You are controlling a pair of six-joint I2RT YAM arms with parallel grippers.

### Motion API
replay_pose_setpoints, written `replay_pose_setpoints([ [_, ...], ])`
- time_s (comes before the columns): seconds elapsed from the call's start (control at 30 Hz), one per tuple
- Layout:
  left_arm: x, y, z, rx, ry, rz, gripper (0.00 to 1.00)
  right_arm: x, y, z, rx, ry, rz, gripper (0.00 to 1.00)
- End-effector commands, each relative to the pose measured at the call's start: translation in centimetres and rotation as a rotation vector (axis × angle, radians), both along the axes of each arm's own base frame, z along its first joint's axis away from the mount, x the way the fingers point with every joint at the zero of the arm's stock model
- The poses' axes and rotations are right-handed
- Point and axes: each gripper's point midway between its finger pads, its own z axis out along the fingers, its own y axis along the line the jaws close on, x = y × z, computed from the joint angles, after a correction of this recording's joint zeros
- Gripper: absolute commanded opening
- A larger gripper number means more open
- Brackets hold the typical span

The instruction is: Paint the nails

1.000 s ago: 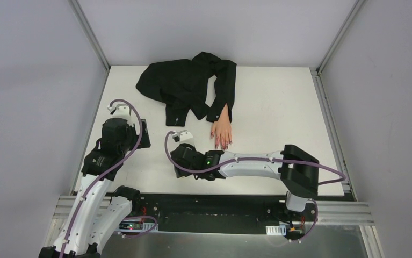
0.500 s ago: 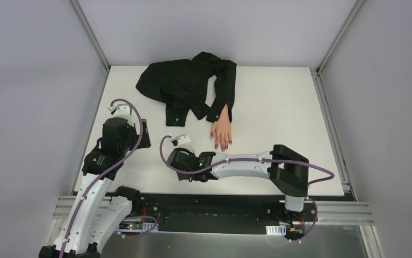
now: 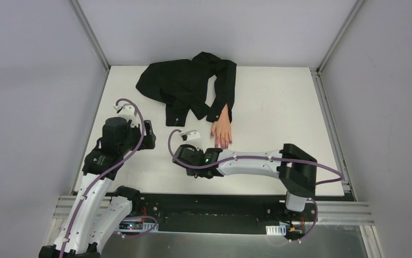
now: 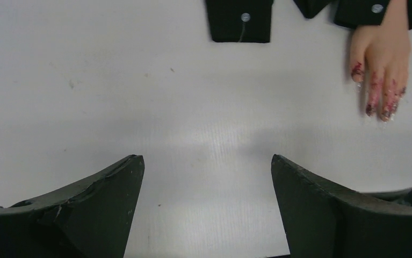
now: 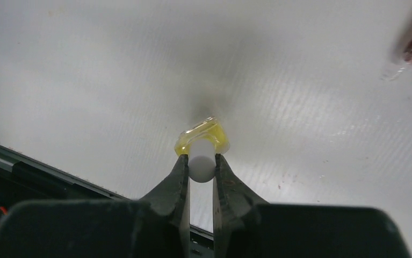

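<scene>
Right end effector [image 5: 201, 161] grips the white round cap [image 5: 201, 170] of a small yellowish polish bottle [image 5: 203, 137] on the white counter [image 5: 85, 80], presumably to draw the brush. Left end effector [image 4: 206, 177] stands open, empty. Dark red-purple glossy nails [image 4: 384, 110] of the pale mannequin hand [image 4: 383, 51] lie ahead-right of both

dark red-purple nails [image 4: 371, 107] (smeared, messy edges) lie flat, tips pointing nearward.
</scene>
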Motion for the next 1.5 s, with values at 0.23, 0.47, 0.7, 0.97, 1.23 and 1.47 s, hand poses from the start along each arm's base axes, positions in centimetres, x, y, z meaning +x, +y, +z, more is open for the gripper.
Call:
replay_pose_setpoints([
  [0.23, -1.6, -13.1, 5.1, -0.263, -0.171, -0.679, 0.83, 4.3, -6.3, 10.7, 0.447, 0.197, -0.142, 0.00],
  [0.47, -2.9, -19.9, 7.5, -0.184, -0.232, -0.976, 0.81, 3.9, -8.3, 16.6, 0.656, 0.262, -0.089, 0.00],
  [0.7, -3.8, -23.4, 5.5, -0.071, -0.217, -1.106, 0.77, 2.7, -8.2, 19.2, 0.724, 0.291, -0.037, 0.00],
  [0.97, -4.6, -23.3, 2.9, -0.065, -0.182, -1.111, 0.74, 2.4, -6.7, 18.5, 0.741, 0.340, 0.011, 0.00],
  [1.23, -4.9, -23.3, 2.5, -0.061, -0.176, -1.114, 0.64, 2.2, -6.2, 19.0, 0.764, 0.351, 0.039, 0.00],
  [1.47, -5.4, -23.8, 2.6, -0.096, -0.155, -1.137, 0.58, 2.1, -6.1, 18.3, 0.749, 0.371, 0.046, 0.00],
])
